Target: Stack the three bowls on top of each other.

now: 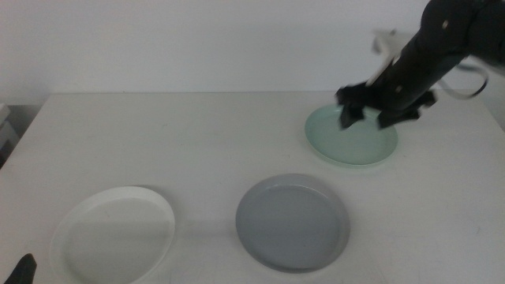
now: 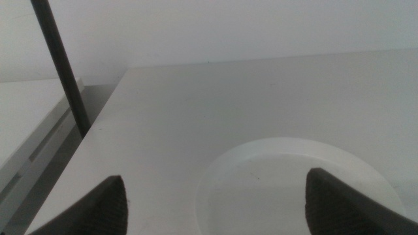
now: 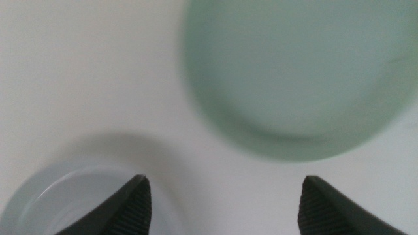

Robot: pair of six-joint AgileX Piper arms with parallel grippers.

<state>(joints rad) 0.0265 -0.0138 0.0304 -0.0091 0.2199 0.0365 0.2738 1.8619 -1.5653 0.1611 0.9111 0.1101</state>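
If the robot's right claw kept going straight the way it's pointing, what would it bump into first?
Probably the green bowl. The right gripper hangs open above it, pointing down toward the table, and nothing shows between them. How high it hangs is hard to tell, and its wrist picture is blurred.

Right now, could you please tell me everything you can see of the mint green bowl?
The mint green bowl is a shallow, plate-like round dish with a low rim, smooth and matte, probably plastic or ceramic. It sits upright and empty on the white table, on its far right part, apart from the other two bowls. The right end effector, jaws open, is above its near edge; whether it touches is unclear.
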